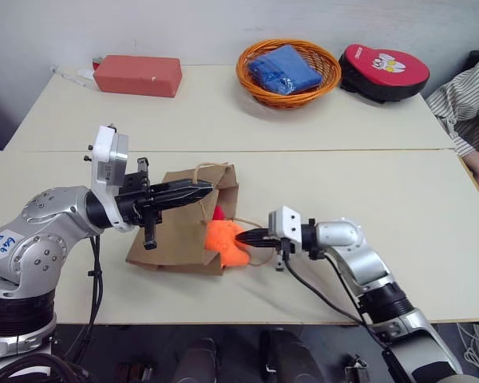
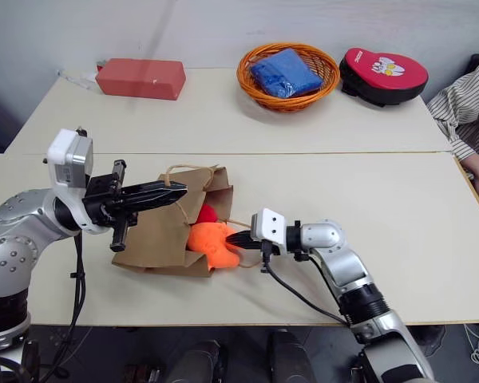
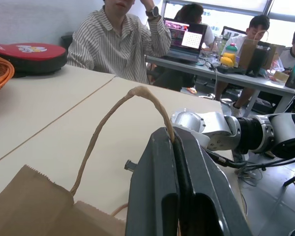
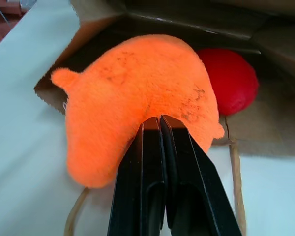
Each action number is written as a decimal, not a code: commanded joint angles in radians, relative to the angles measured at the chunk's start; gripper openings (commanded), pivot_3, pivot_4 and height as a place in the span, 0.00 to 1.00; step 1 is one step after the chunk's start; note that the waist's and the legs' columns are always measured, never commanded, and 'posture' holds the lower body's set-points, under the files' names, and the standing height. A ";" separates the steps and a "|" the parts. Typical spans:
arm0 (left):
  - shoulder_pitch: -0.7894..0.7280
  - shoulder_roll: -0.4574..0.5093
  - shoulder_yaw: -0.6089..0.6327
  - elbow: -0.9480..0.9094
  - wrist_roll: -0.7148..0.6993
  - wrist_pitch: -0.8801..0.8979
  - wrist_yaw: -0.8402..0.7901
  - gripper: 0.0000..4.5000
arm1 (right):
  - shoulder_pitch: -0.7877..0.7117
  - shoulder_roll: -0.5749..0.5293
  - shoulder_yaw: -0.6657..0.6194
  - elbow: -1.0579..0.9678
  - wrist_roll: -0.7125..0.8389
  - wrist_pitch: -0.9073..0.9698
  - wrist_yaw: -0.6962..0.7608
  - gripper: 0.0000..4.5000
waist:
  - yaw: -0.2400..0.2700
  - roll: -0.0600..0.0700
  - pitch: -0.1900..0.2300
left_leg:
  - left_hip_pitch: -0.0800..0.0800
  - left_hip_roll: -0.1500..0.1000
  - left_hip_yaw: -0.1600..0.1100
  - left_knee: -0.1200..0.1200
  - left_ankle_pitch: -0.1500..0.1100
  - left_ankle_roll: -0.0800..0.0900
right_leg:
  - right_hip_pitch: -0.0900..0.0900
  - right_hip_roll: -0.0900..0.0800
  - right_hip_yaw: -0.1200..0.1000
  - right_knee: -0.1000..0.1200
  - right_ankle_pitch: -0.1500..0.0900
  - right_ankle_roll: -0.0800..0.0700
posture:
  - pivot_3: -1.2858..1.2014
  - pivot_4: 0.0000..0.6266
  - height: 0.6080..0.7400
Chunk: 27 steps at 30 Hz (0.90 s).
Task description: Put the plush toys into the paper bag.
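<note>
Your left hand (image 1: 201, 191) pinches a beige cord handle (image 3: 137, 105) of the brown kraft paper bag (image 1: 184, 227) lying on the bench (image 1: 343, 199); the small red plush (image 4: 228, 81) sits inside. At its mouth, your right hand (image 1: 243, 235), pressed together, holds the orange plush animal (image 1: 226, 242) by a pinch of its fabric.

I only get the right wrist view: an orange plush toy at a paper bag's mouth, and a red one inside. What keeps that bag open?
Observer: The left gripper. Its fingers are shut on a cord handle, holding it raised above the lying paper bag.
Operator: What else is on the table?
Observer: At the far side stands an orange basket with a blue cloth in it.
Operator: Is anyone nearby?
Observer: Yes, a person in a striped shirt sits at the right end of the table.
</note>
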 commanded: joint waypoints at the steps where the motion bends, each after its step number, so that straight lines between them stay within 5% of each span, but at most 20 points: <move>1: -0.019 0.000 0.014 -0.018 -0.018 -0.009 0.009 0.00 | -0.041 0.054 0.020 -0.017 -0.001 0.010 -0.032 0.02 | -0.001 0.000 0.000 | 0.000 0.000 0.000 0.000 0.000 0.000 | 0.000 0.000 0.000 0.000 0.000 0.000 | 0.52 0.24 1.00; 14: -0.012 -0.021 0.002 -0.012 -0.006 -0.021 0.010 0.00 | -0.125 0.223 0.078 0.065 -0.040 0.073 -0.120 0.02 | -0.003 0.000 0.000 | 0.000 0.000 0.000 0.000 0.000 0.000 | 0.000 0.000 0.000 0.000 0.000 0.000 | 0.52 0.24 1.00; 22: -0.010 -0.013 0.006 -0.007 0.000 -0.026 -0.002 0.00 | -0.081 0.051 -0.065 -0.085 0.116 0.176 -0.020 0.02 | 0.001 0.000 0.000 | 0.000 -0.001 -0.001 0.000 0.000 0.000 | 0.001 0.000 0.000 0.000 0.000 0.000 | 0.52 0.24 1.00; 27: -0.015 -0.010 0.004 -0.001 0.001 -0.028 -0.009 0.00 | -0.021 -0.067 -0.023 -0.068 0.032 0.120 0.012 0.02 | -0.001 0.000 0.000 | 0.000 0.000 -0.001 0.000 0.000 0.000 | 0.001 0.000 0.000 0.000 0.000 0.000 | 0.52 0.24 1.00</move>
